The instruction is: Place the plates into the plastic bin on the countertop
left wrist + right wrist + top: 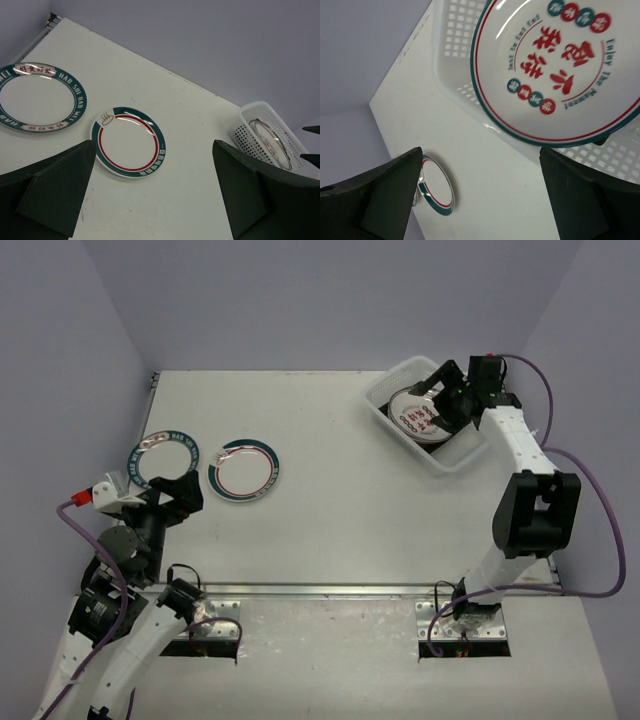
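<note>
Currently, a round white plate with red characters (412,412) rests inside the translucent white plastic bin (440,462) at the far right of the plain white countertop (330,530). The right gripper (452,398) hovers over it, jaws wide and holding nothing. Two teal-rimmed round plates (244,468) lie near the left gripper (178,490), which is also spread wide and empty.

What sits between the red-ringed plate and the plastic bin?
Only bare countertop separates the red-ringed plate from the plastic bin; the top view shows it.

Three plates, one bin (437,458), two tools: red-lettered plate (415,412) under the right tool (442,397), two teal-rimmed plates (164,459) (244,470) before the left tool (178,490).
</note>
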